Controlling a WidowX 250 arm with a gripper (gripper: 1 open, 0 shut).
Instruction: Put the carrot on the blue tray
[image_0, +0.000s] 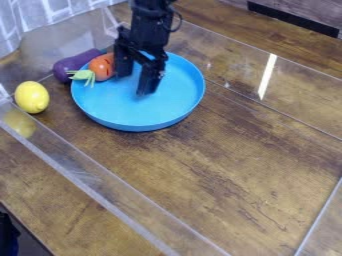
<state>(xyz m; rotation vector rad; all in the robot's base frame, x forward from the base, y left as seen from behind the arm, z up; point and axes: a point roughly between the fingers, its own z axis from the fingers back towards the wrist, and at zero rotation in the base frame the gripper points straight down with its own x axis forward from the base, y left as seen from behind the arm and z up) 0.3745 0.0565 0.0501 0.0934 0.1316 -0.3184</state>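
The orange carrot (98, 68) lies at the upper-left rim of the round blue tray (163, 106), its green leafy end pointing left past the rim. My gripper (134, 79) points straight down over the left part of the tray, just right of the carrot. It is open, with nothing between the black fingers (148, 82). The left finger stands close beside the carrot; I cannot tell whether they touch.
A purple eggplant-like object (68, 64) lies right behind the carrot, off the tray. A yellow lemon (31, 96) sits on the wooden table (227, 170) further left. Clear plastic panels stand as low walls on the tabletop.
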